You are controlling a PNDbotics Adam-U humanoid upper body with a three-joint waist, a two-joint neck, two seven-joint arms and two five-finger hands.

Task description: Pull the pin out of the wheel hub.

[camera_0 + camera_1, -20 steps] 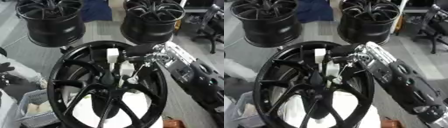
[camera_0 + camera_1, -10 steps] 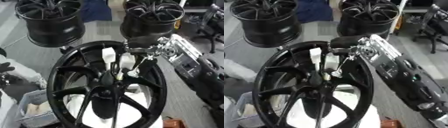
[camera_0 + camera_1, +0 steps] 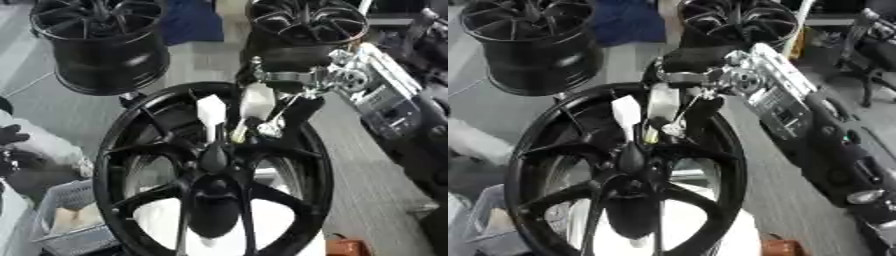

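Observation:
A large black wheel hub (image 3: 131, 150) stands tilted in the middle, its spokes meeting at a dark centre (image 3: 214, 157). My right arm (image 3: 780, 100), silver and black, comes in from the right over the rim. My right hand (image 3: 284, 82) hangs over the upper spokes with its black and silver fingers (image 3: 256, 100) curled down toward the centre. They pinch a white-headed pin with a yellowish tip above the centre. A dark shape at the left edge looks like part of my left hand (image 3: 10, 135).
Two more black wheels stand at the back, one on the left (image 3: 101, 45) and one on the right (image 3: 306, 30). A grey basket (image 3: 70, 220) sits at the lower left. An orange object (image 3: 346, 247) lies at the bottom. An office chair (image 3: 877, 45) is at the far right.
My right forearm has moved up, and the hand has risen a little. The white-headed pin it holds has risen away from the hub centre.

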